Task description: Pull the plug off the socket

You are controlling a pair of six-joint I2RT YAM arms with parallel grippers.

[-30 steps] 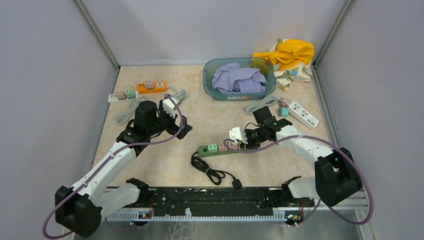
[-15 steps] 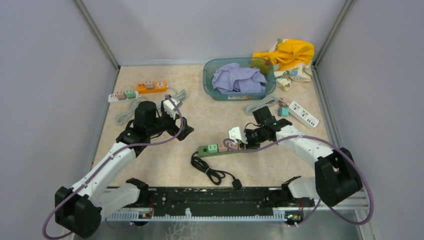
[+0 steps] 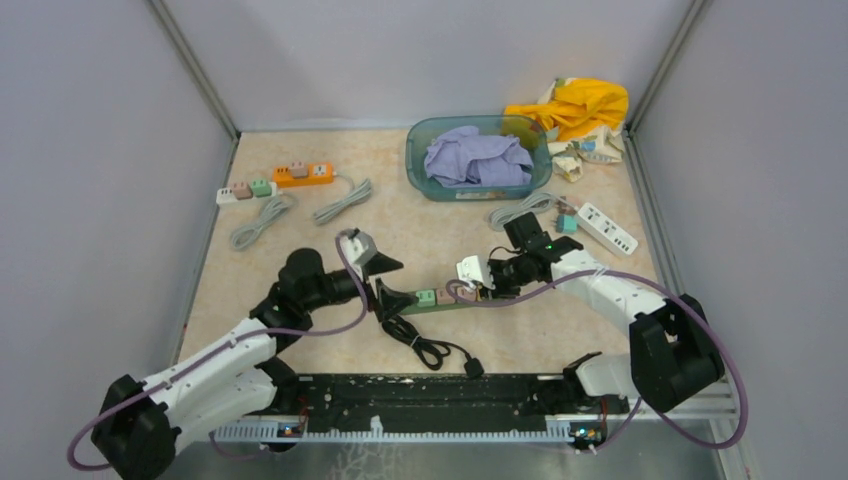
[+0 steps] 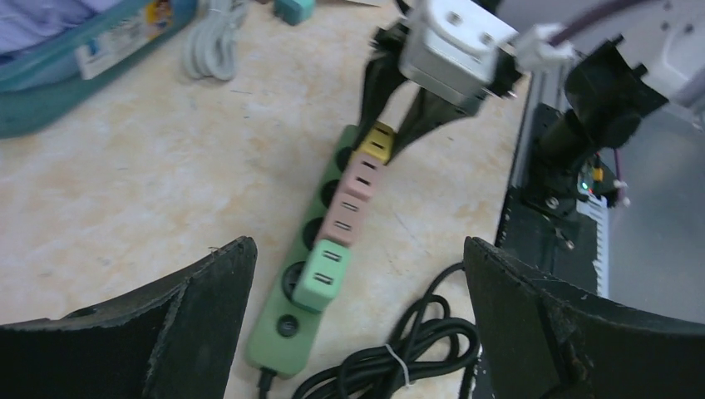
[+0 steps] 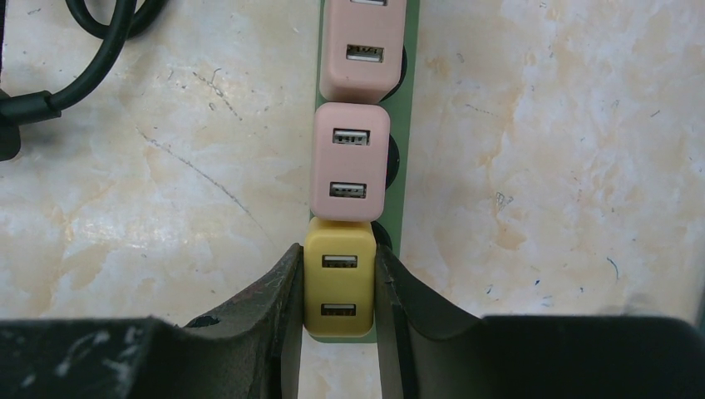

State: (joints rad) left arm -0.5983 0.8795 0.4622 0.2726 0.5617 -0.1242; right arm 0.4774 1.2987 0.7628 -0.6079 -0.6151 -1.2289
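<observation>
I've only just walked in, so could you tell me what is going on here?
The right pincer is shut on the yellow plug at one end of the green power strip. The plug looks seated, not yet pulled. The left pincer hovers wide open over the strip's other end.

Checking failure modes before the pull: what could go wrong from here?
The left end effector hangs open over the green power strip, not pinning it, so the strip may lift with the plug. The right end effector is shut on the yellow plug, which touches the pink plug; a tilted pull could jam or slip.
</observation>
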